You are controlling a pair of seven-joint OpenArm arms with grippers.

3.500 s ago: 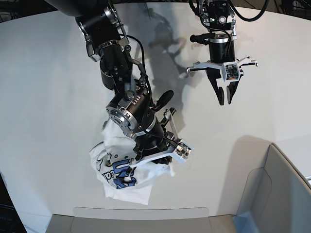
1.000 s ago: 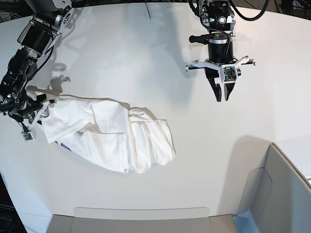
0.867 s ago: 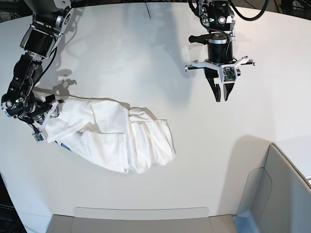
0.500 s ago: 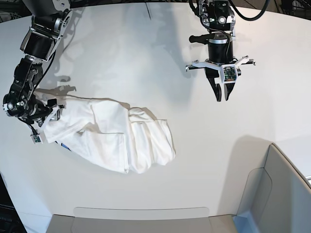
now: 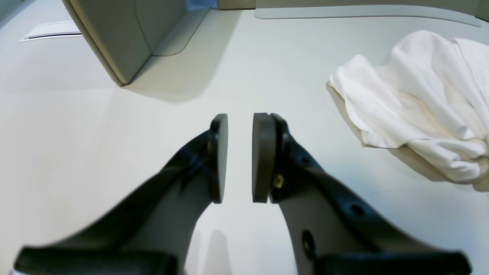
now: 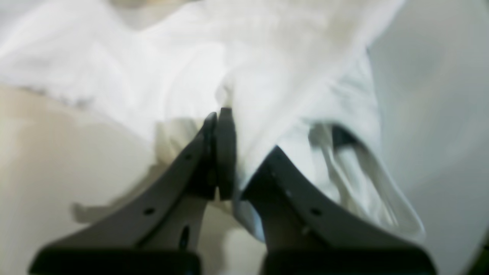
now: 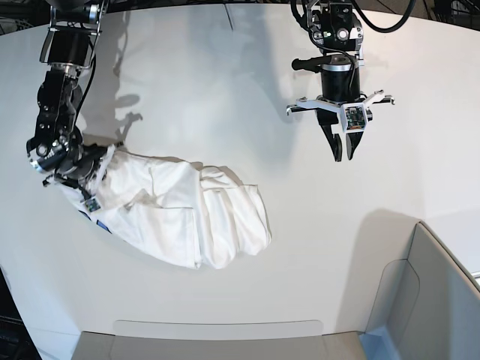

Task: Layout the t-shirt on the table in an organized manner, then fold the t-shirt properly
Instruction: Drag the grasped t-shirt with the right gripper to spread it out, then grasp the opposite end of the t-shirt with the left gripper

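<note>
The white t-shirt [image 7: 187, 214] lies bunched and partly spread on the white table [image 7: 225, 90], print side mostly hidden. My right gripper [image 7: 96, 184] sits at the shirt's left end. In the right wrist view its pads are pressed together [image 6: 219, 114], with the t-shirt [image 6: 290, 68] bunched at their tips and draped over one finger; the view is blurred. My left gripper [image 7: 344, 154] hangs above the bare table at the far right, well clear of the shirt. Its pads [image 5: 240, 122] stand a little apart with nothing between them, and the t-shirt [image 5: 420, 103] lies off to the side.
A grey-white bin wall [image 7: 420, 300] rises at the near right corner, also showing as the bin wall [image 5: 110, 34] in the left wrist view. A low grey ledge [image 7: 217, 330] runs along the table's near edge.
My right arm has come down onto the shirt's left end and its jaws have closed there, nudging the cloth's edge. The left arm has barely moved.
</note>
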